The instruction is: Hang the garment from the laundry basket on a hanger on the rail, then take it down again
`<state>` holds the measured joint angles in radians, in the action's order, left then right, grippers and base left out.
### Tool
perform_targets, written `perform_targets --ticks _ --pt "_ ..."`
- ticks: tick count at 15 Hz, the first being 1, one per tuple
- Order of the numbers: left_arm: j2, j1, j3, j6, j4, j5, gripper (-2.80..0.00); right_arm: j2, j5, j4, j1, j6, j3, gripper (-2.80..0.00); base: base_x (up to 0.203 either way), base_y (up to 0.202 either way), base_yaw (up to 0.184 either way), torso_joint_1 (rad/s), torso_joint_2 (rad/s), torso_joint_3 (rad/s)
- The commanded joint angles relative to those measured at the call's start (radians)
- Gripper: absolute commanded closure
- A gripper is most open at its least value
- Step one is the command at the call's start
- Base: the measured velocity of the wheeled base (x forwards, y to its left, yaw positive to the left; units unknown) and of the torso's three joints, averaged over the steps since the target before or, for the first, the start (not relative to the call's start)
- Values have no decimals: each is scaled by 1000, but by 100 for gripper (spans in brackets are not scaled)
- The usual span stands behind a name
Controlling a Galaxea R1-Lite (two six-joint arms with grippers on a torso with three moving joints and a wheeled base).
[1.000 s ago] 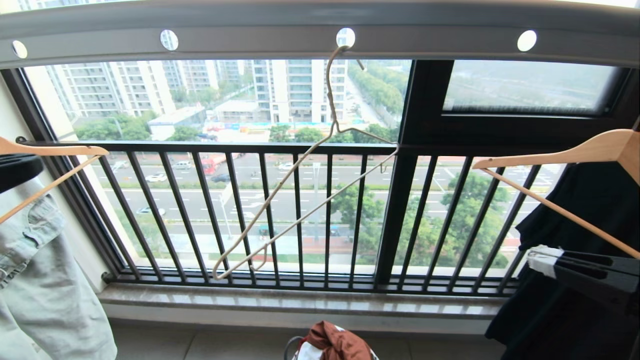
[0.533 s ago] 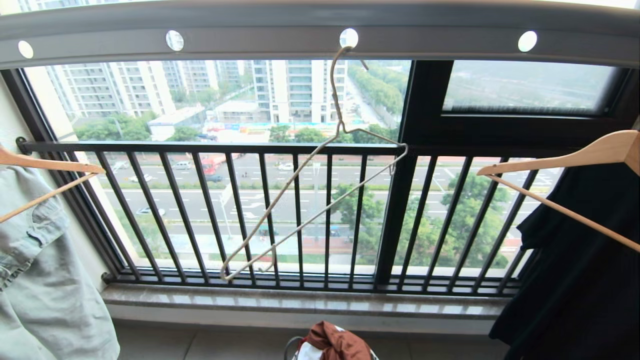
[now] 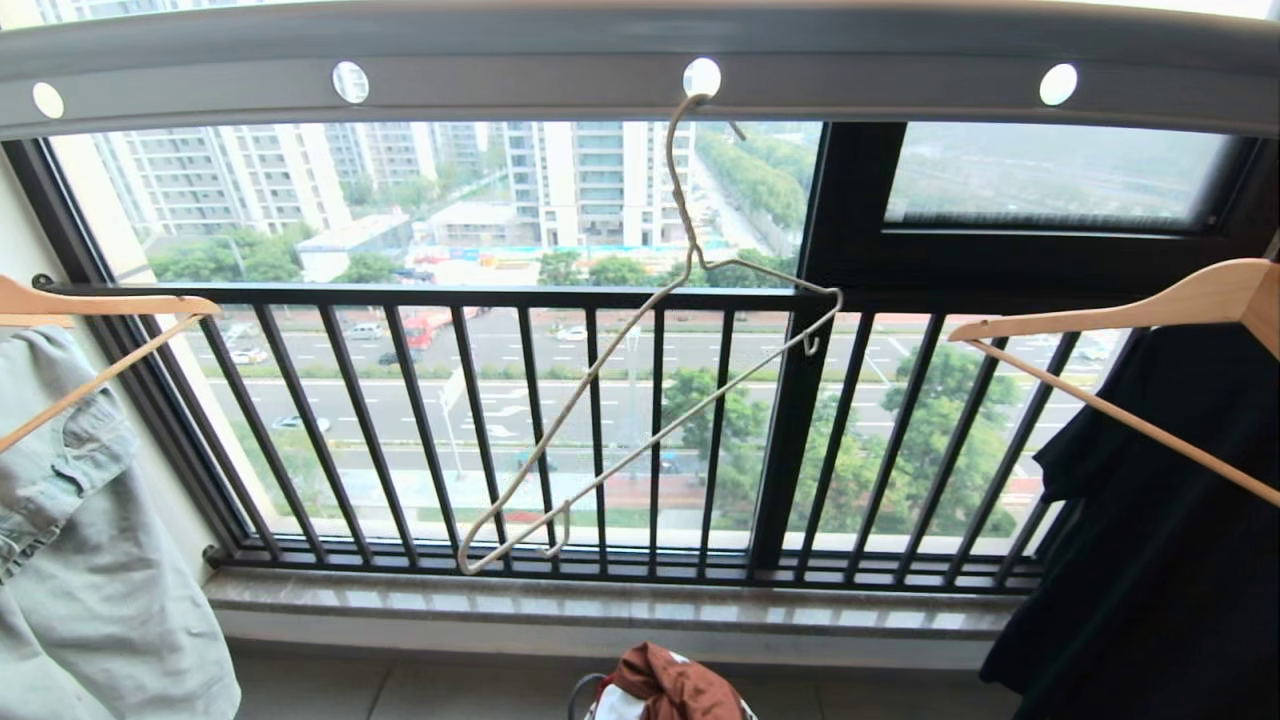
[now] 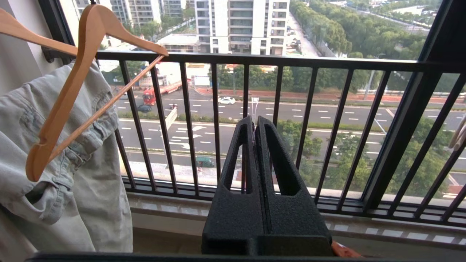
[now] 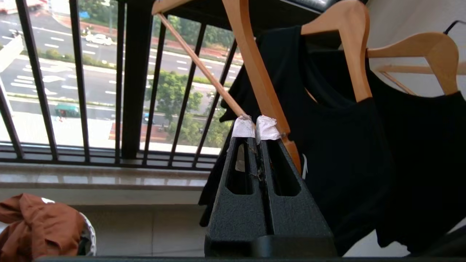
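On the grey rail (image 3: 560, 75), the cream wire hanger (image 3: 640, 400) hangs tilted and bare. Rust-brown shorts (image 3: 672, 688) sit in the laundry basket (image 3: 578, 695). Left gripper (image 4: 255, 122) and right gripper (image 5: 255, 122) are both closed, holding nothing.

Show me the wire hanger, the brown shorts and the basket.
wire hanger (image 3: 640, 405): head view, on its lower wire, mid-span.
brown shorts (image 3: 675, 688): head view, on the bunched cloth at the bottom edge.
basket (image 3: 581, 692): head view, on the dark rim left of the shorts.

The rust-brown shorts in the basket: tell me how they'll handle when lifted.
The shorts lie crumpled in the basket, so probably floppy, sagging from one pinch. The thin-looking fabric suggests light weight. Loose folds may snag the rim.
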<state>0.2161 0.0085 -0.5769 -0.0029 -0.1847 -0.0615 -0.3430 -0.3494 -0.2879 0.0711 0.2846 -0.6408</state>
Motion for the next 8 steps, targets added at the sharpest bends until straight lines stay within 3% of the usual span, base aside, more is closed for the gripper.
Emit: perform_targets --ticks 1,4,7,8 --pt "-93 2 132 12 0 10 0 117 2 -34 -31 0 87 0 0 0 0 0 0 0" --pt "-179 -5 276 32 -2 136 0 227 94 -42 -50 -36 249 0 0 0 0 0 0 0" --pt "-215 -5 357 54 1 153 0 339 216 -42 -55 -135 402 0 0 0 0 0 0 0" --pt "-216 -5 397 89 3 152 0 342 232 -37 -55 -180 443 0 0 0 0 0 0 0"
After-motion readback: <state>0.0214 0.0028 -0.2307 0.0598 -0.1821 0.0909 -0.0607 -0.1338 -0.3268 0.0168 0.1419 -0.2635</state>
